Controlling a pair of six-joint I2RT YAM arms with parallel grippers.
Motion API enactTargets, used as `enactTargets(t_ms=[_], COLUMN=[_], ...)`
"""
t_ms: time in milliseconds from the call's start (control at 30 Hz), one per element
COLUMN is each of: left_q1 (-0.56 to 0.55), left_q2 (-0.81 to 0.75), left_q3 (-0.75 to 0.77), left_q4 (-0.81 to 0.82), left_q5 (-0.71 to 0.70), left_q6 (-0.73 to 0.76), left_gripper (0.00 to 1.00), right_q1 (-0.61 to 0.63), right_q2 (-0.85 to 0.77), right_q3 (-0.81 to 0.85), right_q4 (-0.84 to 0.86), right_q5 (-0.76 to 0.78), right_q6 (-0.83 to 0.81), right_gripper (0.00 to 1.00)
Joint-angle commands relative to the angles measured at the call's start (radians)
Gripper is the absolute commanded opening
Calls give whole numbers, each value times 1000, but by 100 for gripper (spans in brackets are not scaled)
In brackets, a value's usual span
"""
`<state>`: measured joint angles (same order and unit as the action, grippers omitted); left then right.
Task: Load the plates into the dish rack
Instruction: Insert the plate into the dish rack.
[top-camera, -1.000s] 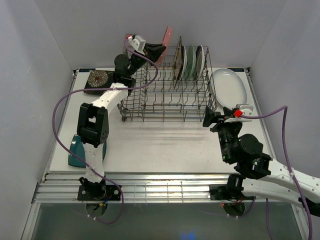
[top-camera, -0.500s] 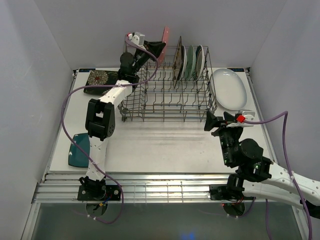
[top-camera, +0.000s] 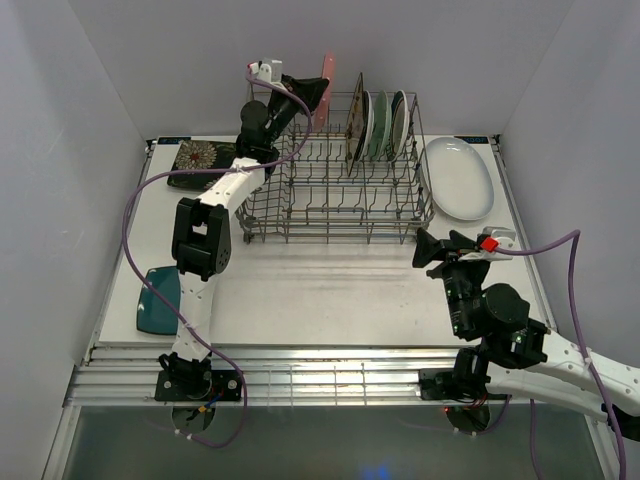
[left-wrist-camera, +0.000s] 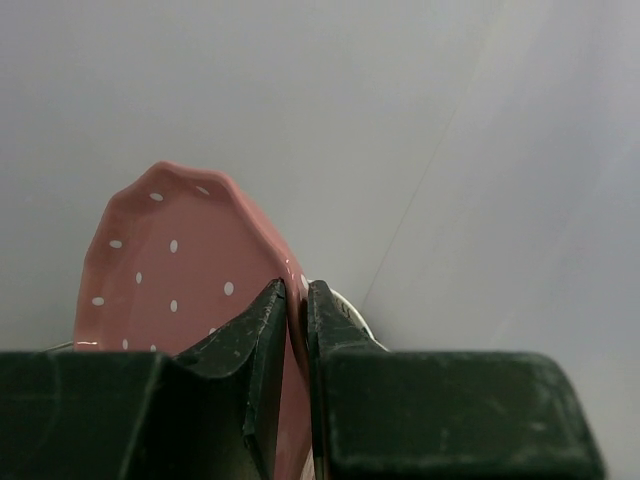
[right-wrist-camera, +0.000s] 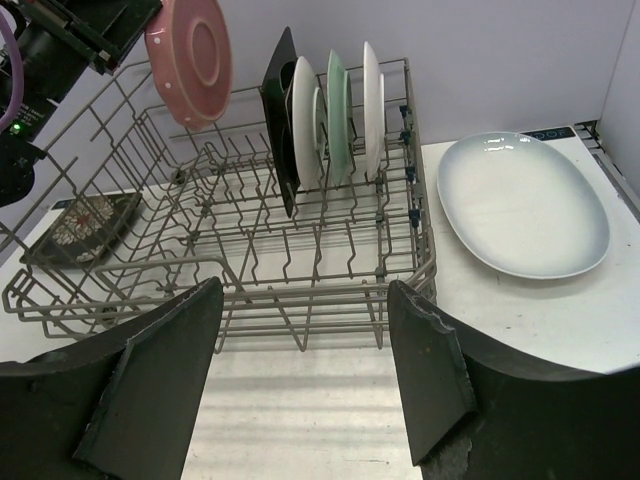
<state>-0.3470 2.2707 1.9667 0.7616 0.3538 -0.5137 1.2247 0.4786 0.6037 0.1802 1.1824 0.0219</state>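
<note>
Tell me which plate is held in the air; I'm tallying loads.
The pink dotted plate, pinched by the left gripper above the dish rack; the others stand racked or lie flat.

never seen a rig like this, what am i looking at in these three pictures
Two robot arms are bolted at the near edge of a table. One picture looks down from above and behind them. The other two come from a camera on each wrist, so the dark shapes at the bottom are that arm's own fingers. The left gripper pinches a pink dotted plate by its rim, above the middle of the wire dish rack. The right gripper is open and empty, facing the rack. Several plates already stand in the rack. On the table lie a white oval plate, a dark floral square plate and a teal plate.
</note>
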Motion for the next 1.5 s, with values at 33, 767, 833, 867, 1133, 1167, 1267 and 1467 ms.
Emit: enactTargets(t_ms=[33, 767, 833, 867, 1133, 1167, 1267, 1467], left_q1=[-3, -30, -41, -46, -63, -64, -66, -67], left_q2=[-59, -47, -43, -40, -25, -22, -14, -14], left_q3=[83, 52, 46, 35, -25, -28, -31, -40], left_q4=[116, 77, 82, 87, 174, 182, 199, 208], left_q5=[-38, -137, -138, -141, -151, -148, -131, -144], left_q6=[-87, -261, -258, -255, -256, -264, -281, -289], left_gripper=[0, 0, 0, 0, 0, 0, 0, 0], right_q1=[-1, -1, -1, -1, -1, -1, -1, 1], right_q2=[-21, -95, -95, -95, -112, -112, -118, -115], right_q3=[-7, -44, -44, -42, -51, -54, -64, -61], right_q4=[21, -5, -5, -7, -15, -13, -8, -8], right_q5=[22, 11, 13, 14, 0, -3, -6, -20], right_q6=[29, 56, 55, 55, 62, 62, 64, 62], right_gripper=[72, 72, 72, 72, 72, 71, 72, 72])
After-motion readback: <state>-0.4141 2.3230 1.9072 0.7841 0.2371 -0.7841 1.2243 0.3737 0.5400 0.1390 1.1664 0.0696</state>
